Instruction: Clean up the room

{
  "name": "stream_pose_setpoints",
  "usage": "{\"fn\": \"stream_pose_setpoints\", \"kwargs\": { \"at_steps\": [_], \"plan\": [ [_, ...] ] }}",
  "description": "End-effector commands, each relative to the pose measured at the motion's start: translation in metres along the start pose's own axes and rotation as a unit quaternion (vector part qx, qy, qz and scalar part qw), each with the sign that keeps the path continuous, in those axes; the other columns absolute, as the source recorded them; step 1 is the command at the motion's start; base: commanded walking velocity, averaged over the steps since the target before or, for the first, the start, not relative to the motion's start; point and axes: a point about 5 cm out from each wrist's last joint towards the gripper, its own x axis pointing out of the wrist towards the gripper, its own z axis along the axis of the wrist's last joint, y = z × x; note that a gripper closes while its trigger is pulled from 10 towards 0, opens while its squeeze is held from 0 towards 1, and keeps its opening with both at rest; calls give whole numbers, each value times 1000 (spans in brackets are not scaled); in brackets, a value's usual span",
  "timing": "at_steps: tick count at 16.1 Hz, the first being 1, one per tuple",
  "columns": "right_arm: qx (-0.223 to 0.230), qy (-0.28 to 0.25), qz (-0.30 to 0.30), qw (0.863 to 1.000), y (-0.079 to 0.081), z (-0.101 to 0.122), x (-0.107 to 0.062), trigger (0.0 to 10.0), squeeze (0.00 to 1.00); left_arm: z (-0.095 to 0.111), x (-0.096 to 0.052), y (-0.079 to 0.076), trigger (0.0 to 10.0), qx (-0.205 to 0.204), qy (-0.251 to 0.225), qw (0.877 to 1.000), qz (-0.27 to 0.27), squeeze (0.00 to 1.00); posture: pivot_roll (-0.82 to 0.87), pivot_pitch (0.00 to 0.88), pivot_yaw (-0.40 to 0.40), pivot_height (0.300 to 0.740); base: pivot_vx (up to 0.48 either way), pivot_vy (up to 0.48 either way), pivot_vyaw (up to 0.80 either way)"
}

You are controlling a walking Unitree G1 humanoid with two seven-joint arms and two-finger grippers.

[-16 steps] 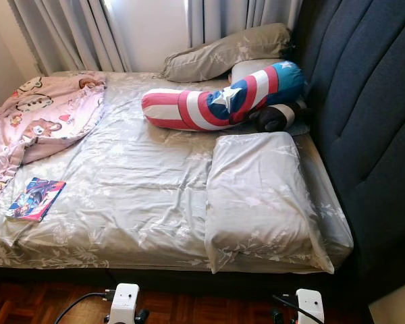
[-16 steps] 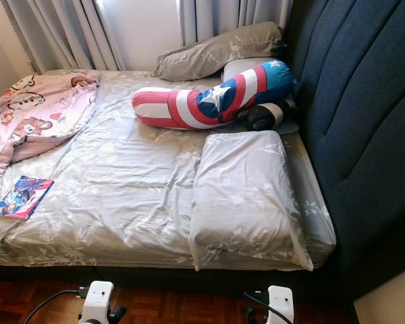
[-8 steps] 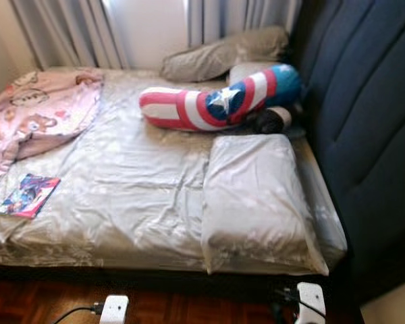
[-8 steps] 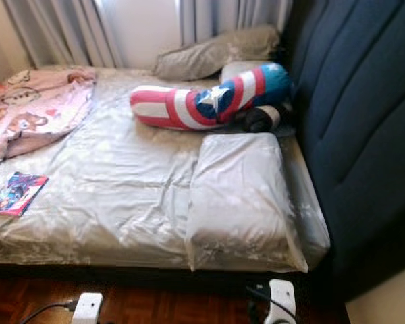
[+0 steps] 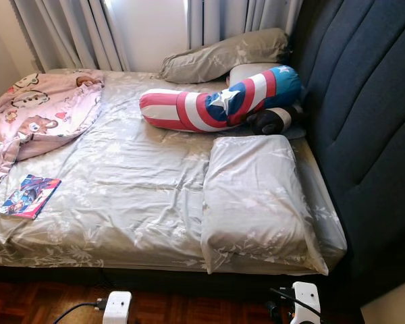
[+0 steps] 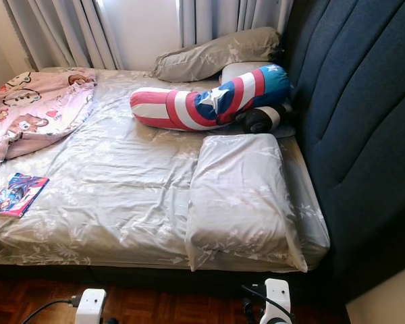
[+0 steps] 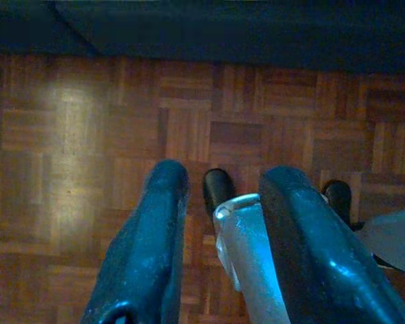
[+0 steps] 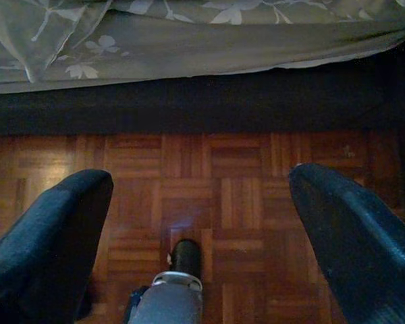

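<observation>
A bed (image 5: 135, 202) with a wrinkled grey floral sheet stands before me. On it lie a red, white and blue star bolster (image 5: 216, 104), a small dark plush (image 5: 270, 120), a grey pillow (image 5: 256, 196) at the near right, and another grey pillow (image 5: 223, 55) at the far end. A pink cartoon blanket (image 5: 34, 115) is bunched at the far left. A colourful comic book (image 5: 30, 196) rests near the left edge. Both arms hang low at the bed's foot. My left gripper (image 7: 226, 177) and right gripper (image 8: 199, 179) are open over the wooden floor, holding nothing.
A dark blue padded headboard (image 5: 364, 121) runs along the right side of the bed. Grey curtains (image 5: 88, 34) hang behind it. Parquet floor (image 8: 243, 169) lies between me and the dark bed base (image 8: 202, 108). A beige wall corner (image 5: 391, 307) shows at the near right.
The view has shifted and tilted a little, with blur half a second ago, so the camera moved. Nothing on the bed has moved. Both arms still hang idle.
</observation>
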Motion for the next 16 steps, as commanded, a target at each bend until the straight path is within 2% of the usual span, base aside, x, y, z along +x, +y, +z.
{"fn": "stream_pose_setpoints", "kwargs": {
  "at_steps": [1,6,9,13,16],
  "plan": [
    [5,2,1,1000,4,0,1,10000,0,2,1,0,10000,14,2,1000,-4,0,2,0,-16,740,0,0,0],
    [21,1,2,1000,9,-3,1,10000,0,6,1,3,10000,22,-1,1000,-4,0,-9,0,3,740,0,0,0],
    [24,1,2,1000,7,-5,0,10000,0,6,1,-1,10000,2,-11,1000,-8,0,2,0,-11,740,0,0,0],
    [26,3,-3,1000,6,-6,0,10000,0,2,1,-1,10000,-5,0,1000,-7,0,3,0,-14,740,0,0,0],
    [46,8,-11,999,4,-8,-1,10000,0,0,0,-2,10000,-3,4,1000,-10,0,-5,0,-14,740,270,0,-213]
  ]
}}
